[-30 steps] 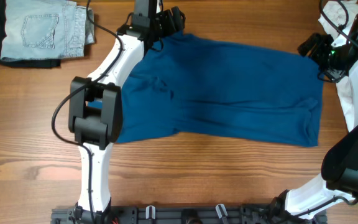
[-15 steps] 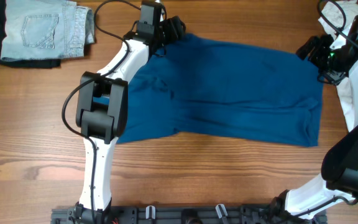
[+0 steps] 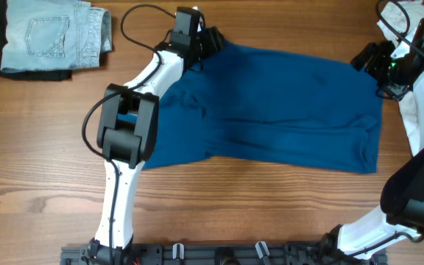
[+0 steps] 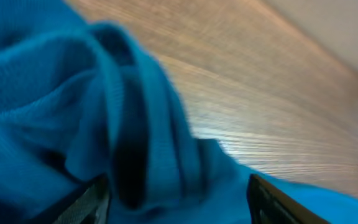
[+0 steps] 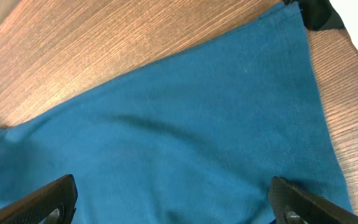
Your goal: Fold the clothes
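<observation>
Deep-blue top [image 3: 271, 110] nears its first fold: left gripper [image 3: 210, 43], newly at the far corner, reopens over cloth, hold uncertain; right gripper [image 5: 173, 208] gapes empty.

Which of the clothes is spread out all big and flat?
The deep-blue top: it lies spread out wide and flat. The pale denim piece sits in a small pile in the corner.
</observation>
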